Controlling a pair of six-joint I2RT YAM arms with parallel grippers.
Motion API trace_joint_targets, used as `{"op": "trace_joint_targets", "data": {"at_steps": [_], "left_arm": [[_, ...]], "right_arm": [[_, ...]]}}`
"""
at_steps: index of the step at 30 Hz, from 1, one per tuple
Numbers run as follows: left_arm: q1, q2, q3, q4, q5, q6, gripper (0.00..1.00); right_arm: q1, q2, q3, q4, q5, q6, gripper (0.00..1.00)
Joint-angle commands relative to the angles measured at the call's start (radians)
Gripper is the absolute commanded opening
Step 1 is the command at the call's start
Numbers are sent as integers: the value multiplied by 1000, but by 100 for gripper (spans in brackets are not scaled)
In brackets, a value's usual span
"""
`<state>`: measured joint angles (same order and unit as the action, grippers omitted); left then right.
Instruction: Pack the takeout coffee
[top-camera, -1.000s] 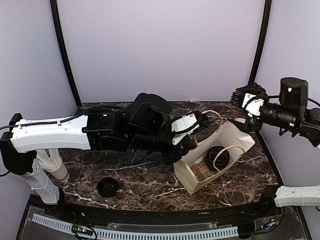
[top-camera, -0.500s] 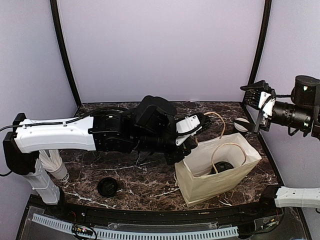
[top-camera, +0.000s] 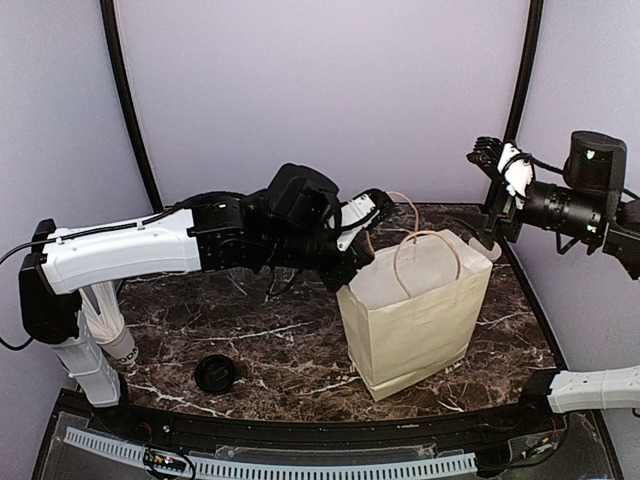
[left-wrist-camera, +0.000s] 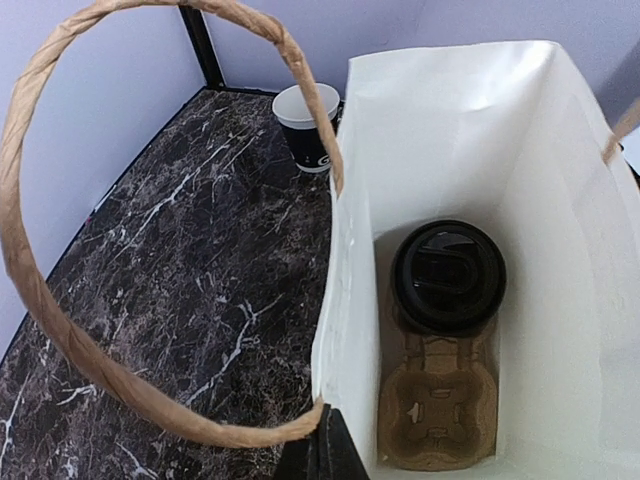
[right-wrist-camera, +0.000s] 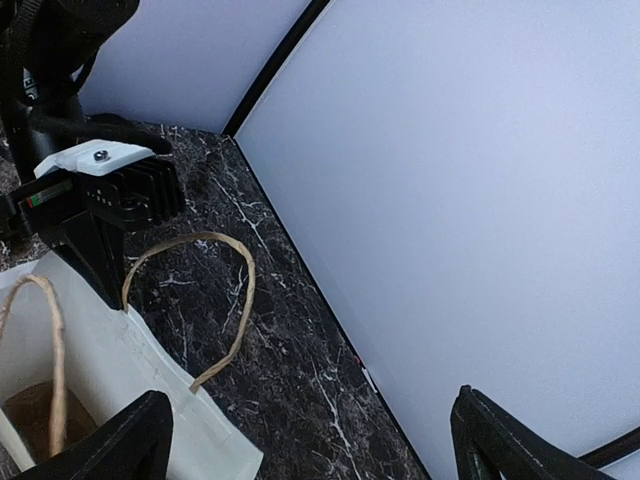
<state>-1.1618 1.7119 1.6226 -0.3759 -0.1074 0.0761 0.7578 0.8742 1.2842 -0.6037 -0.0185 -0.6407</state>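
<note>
The takeout coffee, a cup with a black lid, stands inside the white paper bag in one slot of a brown cardboard carrier. It is hidden in the top view by the bag's wall. The bag stands upright on the marble table. My left gripper is shut on the bag's left rim where a twine handle joins it, as the left wrist view shows. My right gripper is open and empty in the air above the bag's right rear, and its wrist view looks down on the bag.
A lidless black cup with a white rim stands behind the bag at the right rear and also shows in the left wrist view. A loose flat black lid lies at the front left. A white stack stands by the left arm's base.
The bag has gone from lying tilted open to standing upright as my left gripper raised its rim. My right gripper swung out to the right, then came back high and open.
</note>
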Motion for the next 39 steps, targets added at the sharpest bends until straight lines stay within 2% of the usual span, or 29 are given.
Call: {"op": "trace_joint_targets", "data": {"at_steps": [1, 5, 11, 15, 16, 20, 26, 30, 34, 35, 36, 37, 38, 39], "left_arm": [[56, -43, 29, -23, 94, -104, 0], [88, -42, 25, -8, 168, -154, 0], [106, -35, 29, 12, 199, -183, 0], [108, -35, 37, 25, 208, -200, 6], [108, -36, 39, 26, 212, -207, 8], [108, -46, 53, 31, 206, -223, 41], [108, -133, 93, -43, 159, -228, 60], [108, -229, 113, -191, 15, -263, 62], [108, -361, 96, -428, -274, -410, 60], [108, -384, 91, -479, -393, -498, 57], [108, -433, 84, -604, -445, -548, 56], [108, -457, 83, -675, -533, -666, 54], [108, -499, 86, -814, -570, -726, 53], [108, -516, 92, -897, -623, -870, 51]], "right_arm": [[-10, -19, -19, 91, 60, 36, 99], [-25, -21, -40, 115, 78, 42, 99], [-36, -30, -58, 130, 103, 43, 98], [-41, -34, -67, 129, 112, 40, 99], [-42, -37, -67, 129, 110, 39, 99], [-42, -43, -68, 134, 90, -16, 99], [-42, 1, 2, 167, 145, -66, 99], [-42, 37, 45, 175, 159, -62, 99], [-43, 59, 50, 196, 181, -26, 99], [-43, 53, 37, 207, 174, -21, 99], [-43, 44, 22, 212, 163, -19, 99], [-43, 36, 9, 214, 154, -19, 99], [-42, 28, -6, 213, 149, -19, 99], [-41, 17, -17, 214, 145, -19, 99]]}}
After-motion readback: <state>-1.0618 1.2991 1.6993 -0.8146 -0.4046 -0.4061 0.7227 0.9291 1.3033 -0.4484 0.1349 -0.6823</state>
